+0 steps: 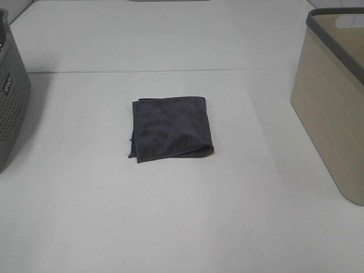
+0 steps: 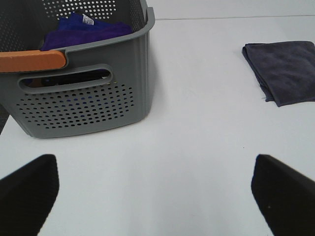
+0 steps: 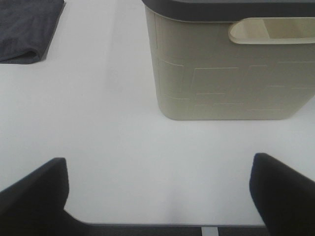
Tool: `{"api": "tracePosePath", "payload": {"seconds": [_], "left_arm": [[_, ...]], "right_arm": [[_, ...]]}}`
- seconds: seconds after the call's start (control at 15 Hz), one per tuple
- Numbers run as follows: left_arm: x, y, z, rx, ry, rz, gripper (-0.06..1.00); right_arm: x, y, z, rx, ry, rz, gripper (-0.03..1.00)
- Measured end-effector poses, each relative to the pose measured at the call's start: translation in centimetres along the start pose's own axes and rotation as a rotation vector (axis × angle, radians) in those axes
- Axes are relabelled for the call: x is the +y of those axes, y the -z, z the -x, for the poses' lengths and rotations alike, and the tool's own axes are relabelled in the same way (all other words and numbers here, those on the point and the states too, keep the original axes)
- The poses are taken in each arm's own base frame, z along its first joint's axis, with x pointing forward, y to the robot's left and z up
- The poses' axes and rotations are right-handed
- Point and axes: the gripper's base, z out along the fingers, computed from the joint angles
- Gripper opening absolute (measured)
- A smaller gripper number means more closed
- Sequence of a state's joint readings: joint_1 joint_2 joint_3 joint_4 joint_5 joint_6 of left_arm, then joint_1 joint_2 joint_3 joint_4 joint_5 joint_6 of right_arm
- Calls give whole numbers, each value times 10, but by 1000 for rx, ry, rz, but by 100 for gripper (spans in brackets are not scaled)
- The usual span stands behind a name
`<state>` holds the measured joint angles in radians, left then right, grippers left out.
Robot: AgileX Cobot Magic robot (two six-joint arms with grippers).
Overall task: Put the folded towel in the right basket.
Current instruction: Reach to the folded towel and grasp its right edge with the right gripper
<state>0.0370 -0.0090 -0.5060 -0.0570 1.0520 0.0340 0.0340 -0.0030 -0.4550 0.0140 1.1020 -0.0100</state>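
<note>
With left claw (image 2: 156,196) and right claw (image 3: 157,196) both spread wide and empty, we should lower the right one onto the folded dark grey towel (image 1: 170,126) lying mid worktop (image 1: 170,227), well apart from the beige basket (image 1: 333,108) at the right edge, pinching every layer.

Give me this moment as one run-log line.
towel: folded, on table, untouched | left pincer: open, empty | right pincer: open, empty | right basket: towel not placed
</note>
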Motion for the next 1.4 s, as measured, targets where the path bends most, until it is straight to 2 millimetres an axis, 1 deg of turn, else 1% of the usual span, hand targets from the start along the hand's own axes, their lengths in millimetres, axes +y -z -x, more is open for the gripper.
{"api": "tracePosePath", "payload": {"seconds": [1.0,1.4], "left_arm": [[0,0,0,0,0,0,99],[0,0,0,0,0,0,99]], "right_arm": [[0,0,0,0,3,0,95],[0,0,0,0,19,0,97]]}}
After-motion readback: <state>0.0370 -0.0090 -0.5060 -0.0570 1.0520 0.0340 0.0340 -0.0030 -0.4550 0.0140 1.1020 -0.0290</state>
